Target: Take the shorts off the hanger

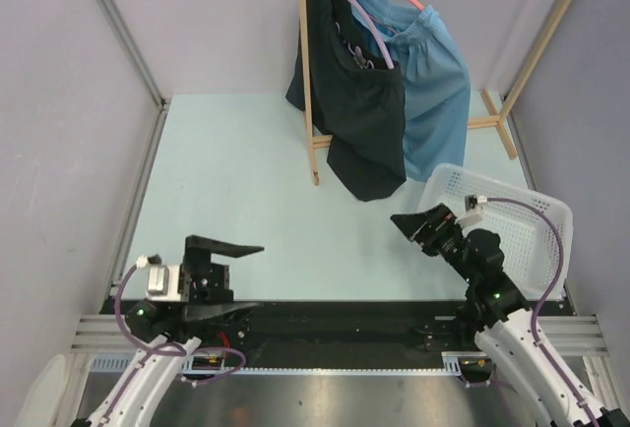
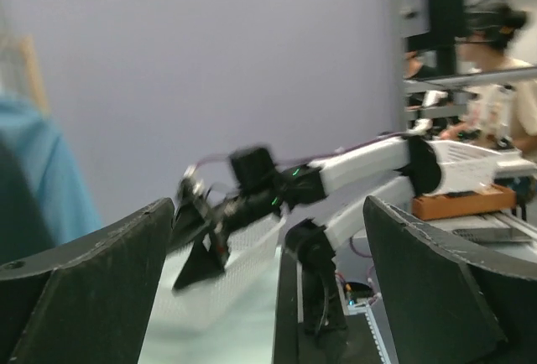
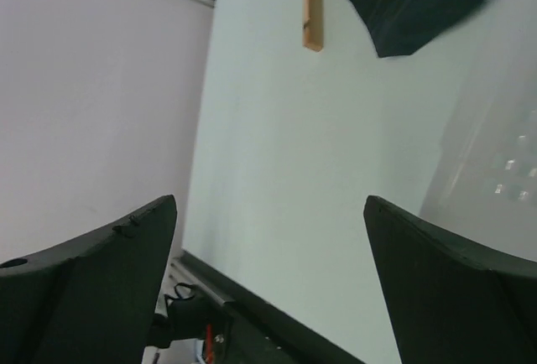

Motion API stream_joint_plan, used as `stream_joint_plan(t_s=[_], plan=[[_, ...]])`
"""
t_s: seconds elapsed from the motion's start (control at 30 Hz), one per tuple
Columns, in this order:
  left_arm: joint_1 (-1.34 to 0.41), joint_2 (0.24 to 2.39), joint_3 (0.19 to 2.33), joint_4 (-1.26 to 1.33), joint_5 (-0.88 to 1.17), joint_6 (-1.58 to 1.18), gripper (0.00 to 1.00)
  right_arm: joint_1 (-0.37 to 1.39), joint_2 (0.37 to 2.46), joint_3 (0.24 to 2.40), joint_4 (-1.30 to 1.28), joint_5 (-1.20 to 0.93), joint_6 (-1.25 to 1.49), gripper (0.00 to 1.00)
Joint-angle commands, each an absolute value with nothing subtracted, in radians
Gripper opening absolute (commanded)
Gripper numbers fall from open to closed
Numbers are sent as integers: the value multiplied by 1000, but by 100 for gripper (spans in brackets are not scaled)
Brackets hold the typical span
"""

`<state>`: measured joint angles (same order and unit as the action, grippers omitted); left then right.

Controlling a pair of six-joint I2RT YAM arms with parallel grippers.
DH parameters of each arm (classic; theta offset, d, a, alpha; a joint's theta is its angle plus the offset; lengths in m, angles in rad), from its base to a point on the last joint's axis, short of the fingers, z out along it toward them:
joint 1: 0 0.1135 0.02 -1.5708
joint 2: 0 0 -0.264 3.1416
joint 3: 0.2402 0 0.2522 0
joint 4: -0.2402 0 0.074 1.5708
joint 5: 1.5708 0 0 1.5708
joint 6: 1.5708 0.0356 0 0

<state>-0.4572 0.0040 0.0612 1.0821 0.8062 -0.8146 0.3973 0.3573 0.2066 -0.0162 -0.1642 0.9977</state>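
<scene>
From above we see the black shorts [image 1: 359, 122] and the light blue shorts [image 1: 440, 92] hanging on the far rack [image 1: 306, 73]. The right wrist view shows only the black hem. The left fingers [image 1: 231, 247] and the right fingers [image 1: 409, 222] are apart and hold nothing.

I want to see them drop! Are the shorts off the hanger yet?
Not yet. Nothing looks done: the black shorts and the light blue shorts both hang on the rack. The left tool and right tool are open and empty, the left far from them, the right near the black hem. Both pairs are left to pull off.
</scene>
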Motion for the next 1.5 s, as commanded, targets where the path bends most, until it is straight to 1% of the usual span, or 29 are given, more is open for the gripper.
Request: stream_joint_plan(t_s=[0.0,0.07,0.13,0.17,0.2,0.23,0.27,0.3,0.33,0.4,0.43,0.5,0.53,0.57,0.63,0.67,0.73,0.83,0.87,0.9,1.0,1.03,1.1,1.13,1.2,1.23,1.3,1.43,1.47], plan=[[-460,-34,188,563,667,-626,100,388,402,391,-224,-49,832,100],[-459,-40,244,474,623,-562,100,388,445,452,-233,-31,753,100],[-459,-34,297,355,597,-523,100,390,540,566,-241,-20,659,100],[-460,-31,314,315,547,-500,100,388,575,609,-248,-9,623,100],[-459,-29,330,239,507,-499,100,390,663,709,-262,-2,592,100],[-460,-28,359,195,441,-506,100,391,705,759,-285,-2,563,100],[-462,-28,376,142,281,-570,100,393,753,805,-294,29,490,100],[-465,-29,391,9,170,-622,100,393,793,904,-301,40,459,100],[-471,-29,425,-70,87,-671,100,393,872,946,-305,47,427,100],[-471,-34,448,-179,-30,-719,100,391,943,1044,-305,66,353,100],[-472,-37,462,-196,-35,-709,100,390,1024,1142,-302,72,330,100],[-472,-43,479,-247,-60,-701,100,390,1102,1233,-296,92,273,100],[-479,-44,506,-268,-69,-712,100,387,1141,1331,-292,98,259,100],[-482,-41,524,-300,-69,-745,100,384,1211,1372,-288,94,241,100],[-485,-40,592,-402,-49,-778,100,380,1277,1502,-284,78,213,100],[-486,-41,600,-402,-19,-761,100,379,1346,1552,-285,69,207,100],[-486,-43,615,-364,69,-749,100,380,1405,1623,-282,69,199,100],[-486,-8,656,-388,72,-759,100,376,1502,1729,-250,34,202,100],[-486,18,673,-429,69,-744,100,376,1525,1768,-242,25,204,98],[-486,38,693,-449,68,-730,100,379,1573,1790,-229,15,206,95],[-486,121,776,-541,38,-690,100,382,1653,1857,-218,-18,225,84],[-486,156,817,-566,26,-675,100,383,1669,1868,-212,-38,232,76],[-486,172,847,-594,14,-666,100,387,1693,1899,-193,-57,250,67],[-485,170,845,-580,27,-643,100,385,1710,1904,-184,-72,256,55],[-485,163,822,-514,81,-629,100,388,1717,1904,-152,-86,284,46],[-486,158,816,-499,90,-633,100,387,1718,1895,-138,-98,297,35],[-486,170,798,-453,130,-627,100,387,1712,1878,-92,-112,340,22],[-486,218,785,-408,172,-623,100,385,1698,1841,-28,-152,428,2],[-486,227,788,-397,184,-620,100,387,1692,1830,-19,-155,440,0]])
